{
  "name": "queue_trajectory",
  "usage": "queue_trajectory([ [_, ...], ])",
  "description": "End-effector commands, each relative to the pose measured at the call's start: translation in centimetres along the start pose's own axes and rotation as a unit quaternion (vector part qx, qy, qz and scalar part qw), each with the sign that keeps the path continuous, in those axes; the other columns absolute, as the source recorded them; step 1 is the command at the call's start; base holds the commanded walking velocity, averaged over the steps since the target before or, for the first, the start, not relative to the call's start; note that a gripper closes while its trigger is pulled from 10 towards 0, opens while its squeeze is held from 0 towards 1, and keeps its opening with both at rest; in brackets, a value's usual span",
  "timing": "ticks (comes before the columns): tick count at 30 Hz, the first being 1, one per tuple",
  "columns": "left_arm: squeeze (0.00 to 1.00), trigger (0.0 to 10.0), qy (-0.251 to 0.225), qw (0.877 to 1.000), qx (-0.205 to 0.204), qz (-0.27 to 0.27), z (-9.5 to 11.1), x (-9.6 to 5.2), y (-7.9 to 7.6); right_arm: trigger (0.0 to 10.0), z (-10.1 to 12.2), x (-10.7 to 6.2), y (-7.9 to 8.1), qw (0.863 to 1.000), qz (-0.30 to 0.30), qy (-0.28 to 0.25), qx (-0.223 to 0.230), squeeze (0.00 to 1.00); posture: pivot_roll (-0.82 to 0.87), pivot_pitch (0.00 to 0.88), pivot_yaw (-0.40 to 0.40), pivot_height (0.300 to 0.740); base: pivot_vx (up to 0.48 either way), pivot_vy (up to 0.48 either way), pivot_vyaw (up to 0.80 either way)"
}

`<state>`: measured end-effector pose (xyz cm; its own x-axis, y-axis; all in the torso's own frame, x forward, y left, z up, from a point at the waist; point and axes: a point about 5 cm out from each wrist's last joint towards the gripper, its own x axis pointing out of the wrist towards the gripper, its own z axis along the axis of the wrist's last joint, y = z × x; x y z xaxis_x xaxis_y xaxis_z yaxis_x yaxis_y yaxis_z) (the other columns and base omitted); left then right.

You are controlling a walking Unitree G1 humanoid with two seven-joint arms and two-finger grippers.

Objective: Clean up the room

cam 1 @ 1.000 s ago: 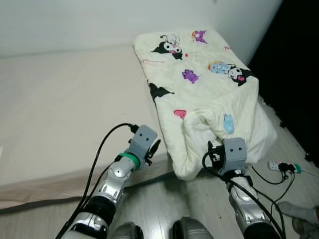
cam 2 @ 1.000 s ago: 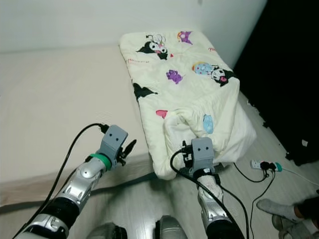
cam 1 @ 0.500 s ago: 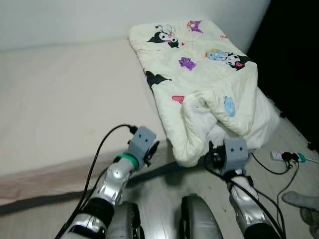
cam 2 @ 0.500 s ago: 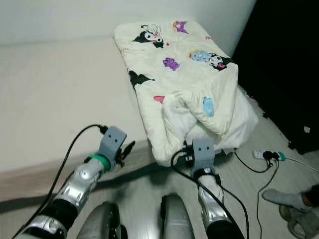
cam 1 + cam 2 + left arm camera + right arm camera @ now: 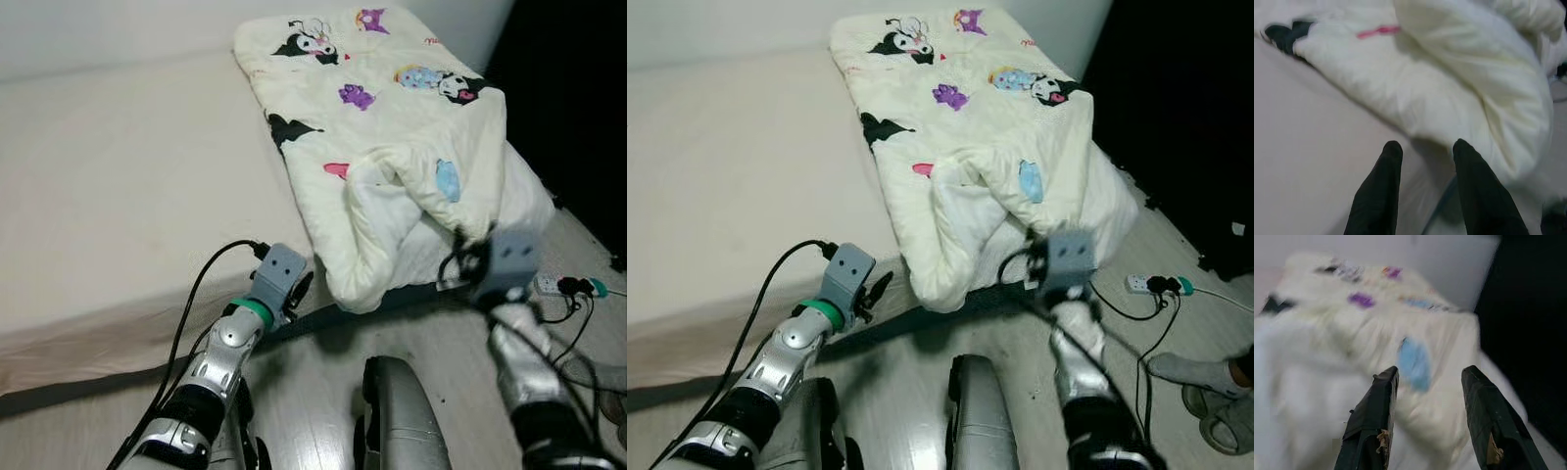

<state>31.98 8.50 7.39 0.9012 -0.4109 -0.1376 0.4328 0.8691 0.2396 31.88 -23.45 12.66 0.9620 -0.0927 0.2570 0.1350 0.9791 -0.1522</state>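
A cream cartoon-print quilt (image 5: 392,147) lies on the bed (image 5: 127,186), its folded end hanging over the edge. The left gripper (image 5: 1425,152) and right gripper (image 5: 1427,377) both point at it, fingers apart, holding nothing

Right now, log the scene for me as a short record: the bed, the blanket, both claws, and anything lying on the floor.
bed: bare beige mattress along the white wall
blanket: cream cartoon-print comforter on the bed's right part, folded over itself, its near end hanging off the edge
left claw: open, holding nothing, at the mattress edge beside the comforter's near end
right claw: open, holding nothing, pointed at the comforter's hanging end; view blurred
floor: white power strip with cables, on the right
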Motion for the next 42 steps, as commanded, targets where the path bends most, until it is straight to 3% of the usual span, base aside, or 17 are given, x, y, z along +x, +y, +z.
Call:
queue_trajectory([
  [1,0.0,10.0,0.008,1.0,-0.007,0.006,-0.3,-0.2,0.2,10.0,-1.1,-0.6,-0.6,0.999,-0.017,0.029,0.014,0.0,-0.12,0.035,0.049,0.596,0.0,0.0,0.0],
  [4,0.0,10.0,0.006,1.0,-0.008,0.006,-0.2,-0.3,0.1,10.0,-1.7,-0.5,-1.6,0.998,-0.04,0.047,0.032,0.0,-0.11,0.052,0.046,0.596,0.0,0.0,0.0],
  [7,0.0,10.0,0.007,1.0,-0.009,0.007,-0.3,-0.6,0.0,10.0,-3.3,-0.9,-2.7,0.992,-0.061,0.098,0.041,0.0,-0.1,0.064,0.046,0.596,0.0,0.0,0.0],
  [8,0.0,10.0,0.008,1.0,-0.01,0.007,-0.5,-0.8,0.1,10.0,-4.0,-1.1,-3.2,0.99,-0.056,0.131,0.001,0.0,-0.09,0.08,0.045,0.596,0.0,0.0,0.0],
  [9,0.0,10.0,0.008,1.0,-0.01,0.007,-0.5,-0.8,0.1,10.0,-4.0,-1.1,-3.2,0.99,-0.056,0.131,0.001,0.0,-0.09,0.08,0.045,0.596,0.0,0.0,0.0],
  [12,0.0,10.0,0.017,1.0,-0.01,0.012,-0.9,-1.4,0.3,10.0,-5.2,-1.4,-5.2,0.965,-0.024,0.202,-0.168,0.0,-0.09,0.108,0.037,0.596,0.0,0.0,0.0],
  [13,0.0,10.0,0.017,1.0,-0.01,0.012,-0.9,-1.4,0.3,10.0,-5.2,-1.4,-5.2,0.965,-0.024,0.202,-0.168,0.0,-0.09,0.108,0.037,0.596,0.0,0.0,0.0],
  [15,0.0,10.0,0.021,1.0,-0.012,0.017,-1.2,-1.8,0.5,10.0,-5.2,-1.2,-6.3,0.949,-0.02,0.221,-0.225,0.0,-0.08,0.128,0.029,0.596,0.0,0.0,0.0],
  [19,0.0,10.0,0.023,0.999,-0.014,0.022,-1.3,-2.0,0.6,10.0,-4.9,-1.0,-6.8,0.942,-0.017,0.221,-0.252,0.0,-0.08,0.144,0.025,0.596,0.0,0.0,0.0],
  [22,0.0,10.0,0.025,0.999,-0.016,0.03,-1.4,-2.7,0.8,10.0,-4.2,-0.2,-7.3,0.927,-0.003,0.21,-0.309,0.0,-0.07,0.18,0.023,0.596,0.0,0.0,0.0],
  [29,0.0,10.0,0.024,0.999,-0.011,0.043,-1.0,-4.5,1.6,10.0,-2.5,2.0,-5.4,0.913,0.037,0.141,-0.38,0.0,-0.02,0.266,0.039,0.596,0.0,0.0,0.0],
  [34,0.0,10.0,0.022,0.999,-0.006,0.048,-0.5,-5.1,2.1,10.0,-2.1,2.6,-5.0,0.906,0.038,0.133,-0.4,0.0,0.01,0.305,0.048,0.596,0.0,0.0,0.0],
  [35,0.0,10.0,0.023,0.998,-0.004,0.055,-0.3,-5.5,2.5,10.0,-2.1,2.8,-4.8,0.904,0.038,0.133,-0.404,0.09,0.02,0.322,0.052,0.596,0.0,0.0,0.0],
  [38,0.0,10.0,0.025,0.998,-0.003,0.06,-0.2,-5.9,2.8,10.0,-2.0,2.9,-4.7,0.902,0.04,0.133,-0.408,0.11,0.03,0.325,0.054,0.596,0.0,0.0,0.0],
  [39,0.0,10.0,0.028,0.997,-0.001,0.065,-0.3,-6.3,3.1,10.0,-1.9,3.1,-4.7,0.9,0.04,0.133,-0.412,0.23,0.04,0.339,0.058,0.596,0.0,0.0,0.0],
  [40,0.0,10.0,0.032,0.997,0.001,0.068,-0.4,-6.8,3.3,10.0,-1.8,3.2,-4.7,0.898,0.037,0.132,-0.419,0.0,0.06,0.349,0.062,0.596,0.0,0.0,0.0],
  [42,0.0,10.0,0.037,0.997,0.002,0.07,-0.4,-7.2,3.4,10.0,-1.7,3.4,-4.8,0.895,0.035,0.13,-0.425,0.0,0.06,0.349,0.062,0.596,0.0,0.0,0.0],
])
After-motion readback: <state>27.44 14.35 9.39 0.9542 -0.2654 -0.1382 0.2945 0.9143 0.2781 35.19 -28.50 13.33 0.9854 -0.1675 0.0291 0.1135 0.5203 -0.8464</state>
